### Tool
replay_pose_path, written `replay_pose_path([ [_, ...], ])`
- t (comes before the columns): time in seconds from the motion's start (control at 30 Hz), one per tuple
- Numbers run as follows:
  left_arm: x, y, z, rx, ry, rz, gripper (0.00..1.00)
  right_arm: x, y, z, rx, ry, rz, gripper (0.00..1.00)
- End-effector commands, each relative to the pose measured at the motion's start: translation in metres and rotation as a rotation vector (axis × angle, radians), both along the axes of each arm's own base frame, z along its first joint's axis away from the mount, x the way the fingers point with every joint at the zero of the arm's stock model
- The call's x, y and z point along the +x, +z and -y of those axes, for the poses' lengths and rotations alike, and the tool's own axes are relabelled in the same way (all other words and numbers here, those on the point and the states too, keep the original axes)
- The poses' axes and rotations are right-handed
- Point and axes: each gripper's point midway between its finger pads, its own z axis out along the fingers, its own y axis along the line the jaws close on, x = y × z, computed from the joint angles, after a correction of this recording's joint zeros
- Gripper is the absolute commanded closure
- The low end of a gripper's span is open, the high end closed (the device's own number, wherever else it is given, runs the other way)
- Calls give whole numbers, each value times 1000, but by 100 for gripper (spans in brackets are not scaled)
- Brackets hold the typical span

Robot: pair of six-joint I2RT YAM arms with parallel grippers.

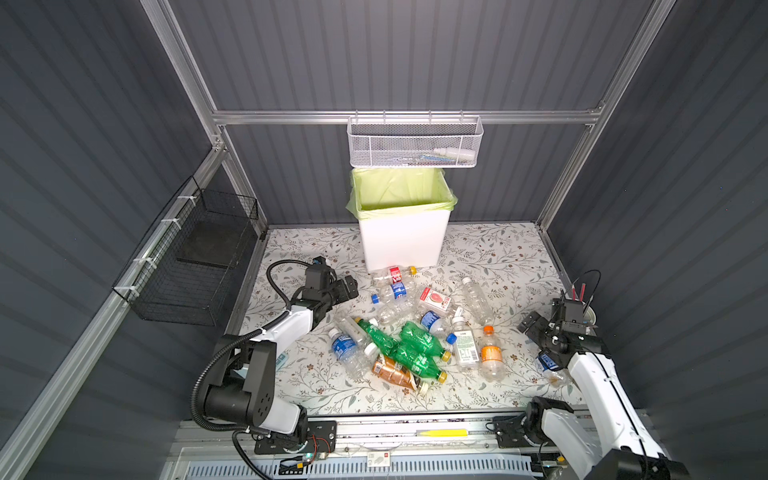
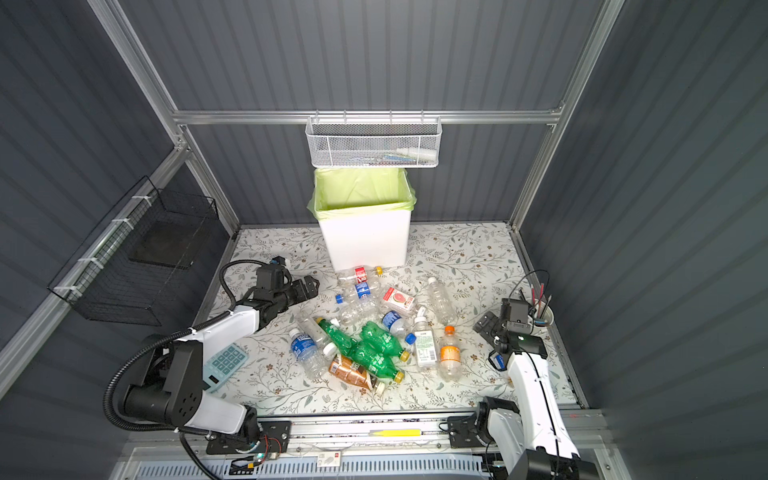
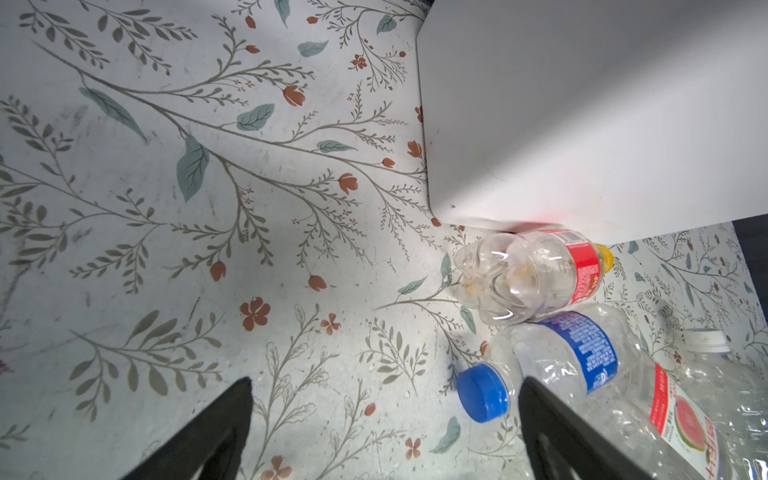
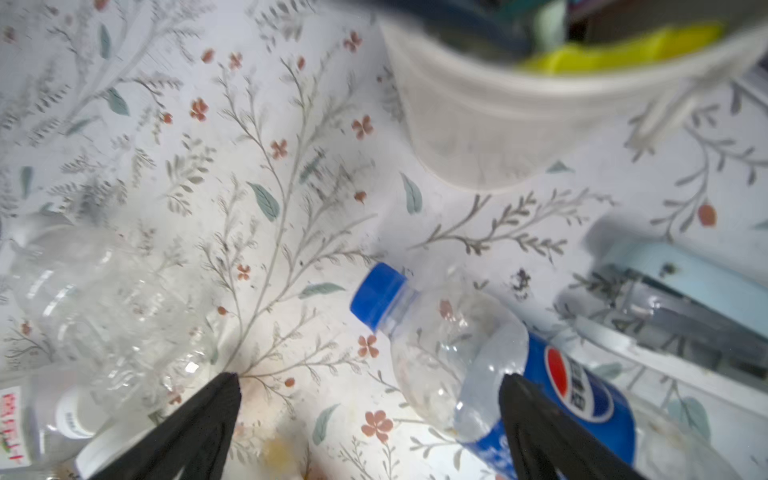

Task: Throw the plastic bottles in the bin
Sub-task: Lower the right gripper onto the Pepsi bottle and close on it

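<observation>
My left hand (image 3: 384, 388) is gaping empty, a blue-capped bottle (image 3: 582, 349) lying just beside it. My right hand (image 4: 370, 382) is gaping beside a Pepsi bottle (image 4: 457, 357).

Your left gripper (image 1: 348, 288) and right gripper (image 1: 528, 325) both stand wide open.
Your left arm (image 1: 286, 328) reaches forward from its base, wrist bent so the jaws point toward the middle; your right arm (image 1: 598, 378) stretches forward along the right side, wrist turned inward too. In each wrist view the black fingers (image 3: 216, 428) sit spread far apart.
</observation>
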Motion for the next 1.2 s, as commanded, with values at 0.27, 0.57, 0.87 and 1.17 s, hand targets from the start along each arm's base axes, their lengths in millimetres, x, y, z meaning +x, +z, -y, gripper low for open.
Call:
replay_pose_path([
  [0.27, -4, 1, 2, -36, -3, -1, 0, -24, -29, -1, 9, -69, -143, 1],
  [0.57, -6, 1, 1, -34, -1, 0, 0, -35, -34, -23, 42, -34, -169, 1],
  [0.87, -9, 1, 1, -35, 0, -1, 0, -46, -45, -55, 34, 83, -267, 1],
  [1.17, -11, 2, 0, -38, 7, 1, 0, -56, -58, -64, 48, 108, -304, 17],
])
